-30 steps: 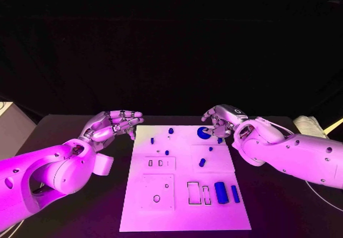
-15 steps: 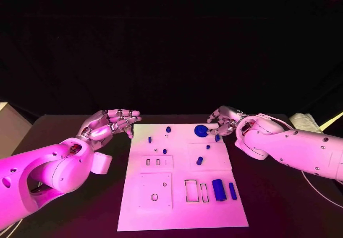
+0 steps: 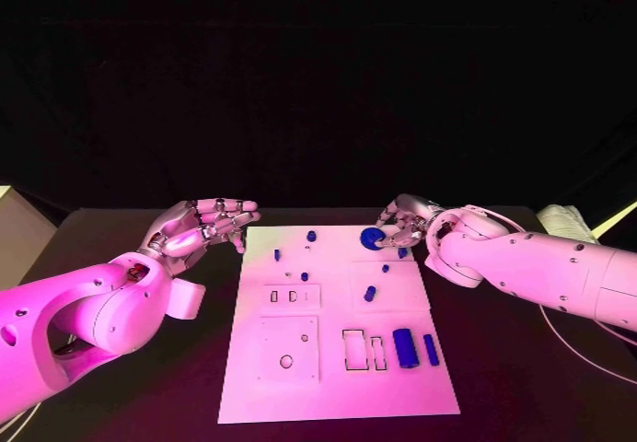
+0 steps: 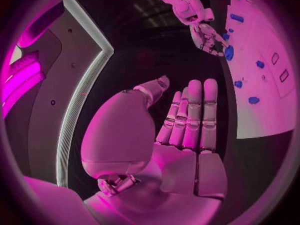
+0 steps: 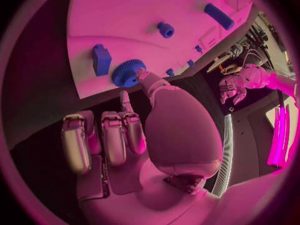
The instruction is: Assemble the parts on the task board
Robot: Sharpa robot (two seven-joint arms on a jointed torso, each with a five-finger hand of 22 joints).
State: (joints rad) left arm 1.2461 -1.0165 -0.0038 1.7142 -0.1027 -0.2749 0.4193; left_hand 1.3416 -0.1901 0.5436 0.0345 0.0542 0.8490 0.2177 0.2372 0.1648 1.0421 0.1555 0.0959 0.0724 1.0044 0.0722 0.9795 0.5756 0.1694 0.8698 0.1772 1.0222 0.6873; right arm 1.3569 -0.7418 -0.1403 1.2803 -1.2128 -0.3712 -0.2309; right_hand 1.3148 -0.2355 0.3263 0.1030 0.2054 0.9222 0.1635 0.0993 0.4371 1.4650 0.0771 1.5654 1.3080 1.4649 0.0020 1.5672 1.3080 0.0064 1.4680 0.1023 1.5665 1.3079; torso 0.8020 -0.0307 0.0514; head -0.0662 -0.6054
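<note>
The white task board lies in the middle of the black table. A round blue gear sits at its far right corner. My right hand reaches it from the right and has its thumb on the rim, the fingers not yet closed on it. The right wrist view shows the thumb tip on the gear, beside a blue block. My left hand hovers just off the board's far left corner, fingers loosely bent, holding nothing. Small blue pegs dot the far half. A thick blue block and a slim blue bar lie near the right edge.
Two empty rectangular slots sit left of the thick block. A round hole is in the near left plate. A pale object lies at the table's far right, and a pale box stands at the left edge.
The camera has shifted, so the whole picture has moved slightly. My right hand's thumb came back from beside the gear onto its rim. The left hand has hardly moved.
</note>
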